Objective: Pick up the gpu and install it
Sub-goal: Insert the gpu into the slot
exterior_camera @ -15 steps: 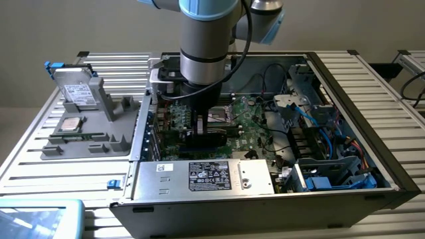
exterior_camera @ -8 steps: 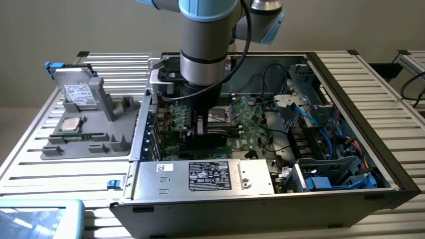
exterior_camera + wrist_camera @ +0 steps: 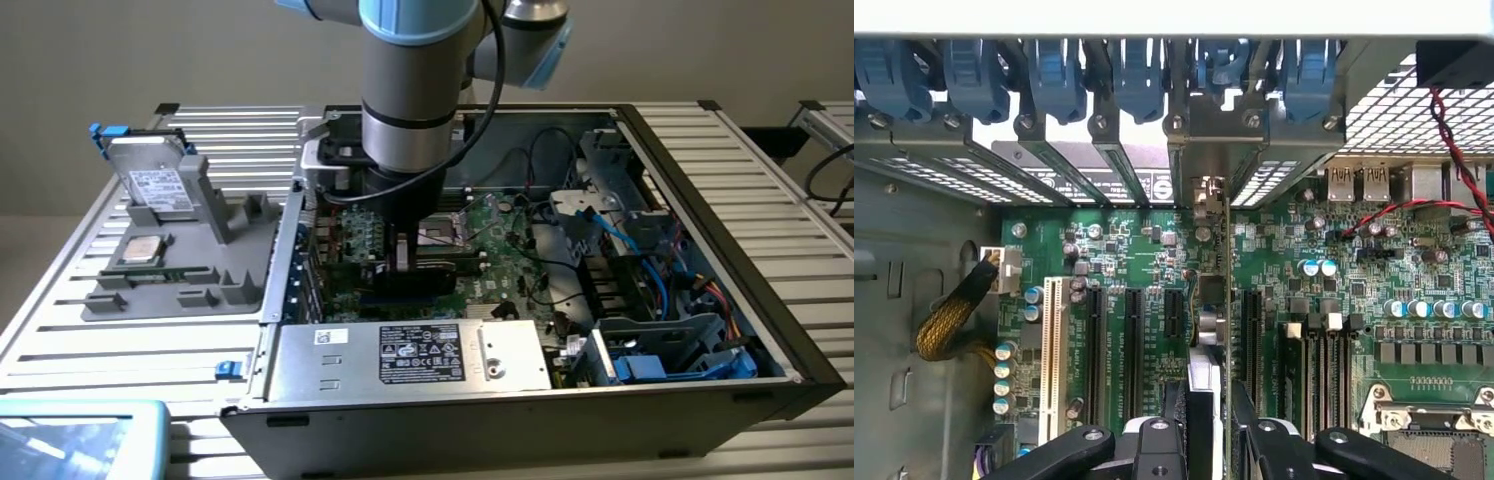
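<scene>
The tool [image 3: 1206, 440] is clamped on the gpu [image 3: 1211, 300], held edge-on just above the motherboard [image 3: 1144, 250] slots inside the computer case [image 3: 721, 250]. It looks light, stiff and fragile; grip its top edge, not the components.

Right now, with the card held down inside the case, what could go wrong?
The gpu sits edge-on in the gripper over the motherboard; slightly off its slot, it might jam. Its bracket could catch the rear slot frame. The red and black wires nearby could snag.
</scene>
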Robot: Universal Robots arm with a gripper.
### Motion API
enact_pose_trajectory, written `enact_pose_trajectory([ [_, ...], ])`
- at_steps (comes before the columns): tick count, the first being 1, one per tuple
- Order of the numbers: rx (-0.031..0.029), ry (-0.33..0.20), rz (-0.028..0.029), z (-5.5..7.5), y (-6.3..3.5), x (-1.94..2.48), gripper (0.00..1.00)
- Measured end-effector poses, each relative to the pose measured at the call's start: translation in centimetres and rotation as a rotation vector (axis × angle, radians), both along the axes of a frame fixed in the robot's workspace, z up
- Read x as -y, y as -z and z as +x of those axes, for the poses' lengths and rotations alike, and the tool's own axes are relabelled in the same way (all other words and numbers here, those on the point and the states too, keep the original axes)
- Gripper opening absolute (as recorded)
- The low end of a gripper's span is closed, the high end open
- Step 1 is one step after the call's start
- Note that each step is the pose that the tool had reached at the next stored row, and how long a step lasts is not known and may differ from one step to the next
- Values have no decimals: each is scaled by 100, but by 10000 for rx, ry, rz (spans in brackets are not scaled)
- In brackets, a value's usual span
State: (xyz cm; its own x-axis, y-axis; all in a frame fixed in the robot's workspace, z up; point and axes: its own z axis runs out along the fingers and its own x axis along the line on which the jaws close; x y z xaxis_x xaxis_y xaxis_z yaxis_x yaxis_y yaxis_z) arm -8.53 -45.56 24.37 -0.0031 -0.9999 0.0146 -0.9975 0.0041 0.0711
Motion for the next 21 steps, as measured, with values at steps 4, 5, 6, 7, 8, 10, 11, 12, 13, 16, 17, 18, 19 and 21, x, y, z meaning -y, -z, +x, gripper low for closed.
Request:
enact_pose_trajectory([
  [4, 4, 0, -2, 0, 6, 0, 28],
  [5, 4, 0, -2, 0, 8, 0, 28],
  [6, 5, 0, -1, 0, 10, 0, 28],
  [7, 4, 0, -2, 0, 12, 0, 28],
  [8, 4, 0, -2, 0, 15, 0, 28],
  [10, 5, 0, -4, -1, 21, 0, 28],
  [11, 5, 0, -4, -2, 24, 0, 28],
  [12, 5, 0, -4, -2, 28, 0, 28],
  [13, 5, 0, -4, -2, 33, 0, 28],
  [16, 7, 1, -3, -5, 51, 0, 28],
  [17, 8, 1, -3, -5, 56, 0, 28],
  [18, 9, 1, -3, -6, 62, 0, 28],
  [19, 9, 1, -3, -6, 62, 0, 28],
  [21, 9, 1, -4, -6, 62, 0, 28],
])
